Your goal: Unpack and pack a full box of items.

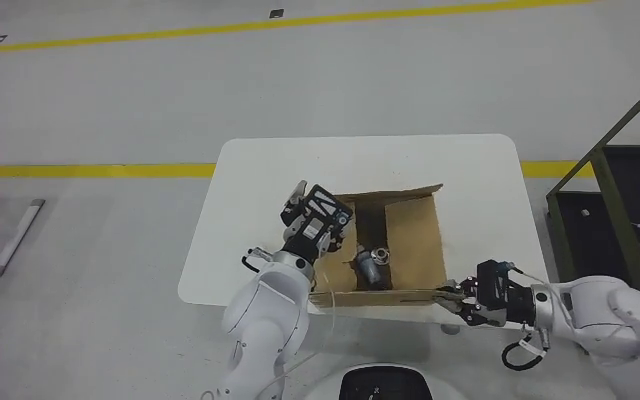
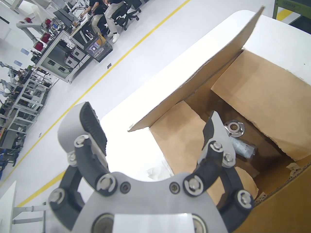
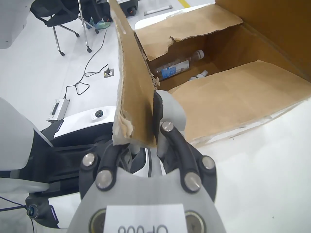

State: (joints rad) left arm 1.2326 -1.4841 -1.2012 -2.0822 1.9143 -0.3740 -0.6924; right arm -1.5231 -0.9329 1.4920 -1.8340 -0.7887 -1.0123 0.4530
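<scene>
The left claw (image 1: 315, 212) hangs over the left end of the cardboard box (image 1: 412, 240), fingers (image 2: 93, 127) spread wide and holding nothing. One finger sits above the inside, the other outside the end wall. The box stands open on the white worktop (image 1: 260, 200), right at its near edge. In the gap between the inner flaps lie a flanged metal part (image 2: 234, 127) and a plastic bottle (image 3: 173, 69). At the right, the right claw (image 1: 455, 297) is clamped on the end of the near long flap (image 1: 385, 294), holding it out.

That flap's corner looks frayed and crushed where it is pinched, so a hard outward pull could tear it. The same pull could drag the light box over the worktop edge. If the left claw descends as it stands, its inner finger may catch the end flap (image 2: 179, 124) and push it down towards the items.
</scene>
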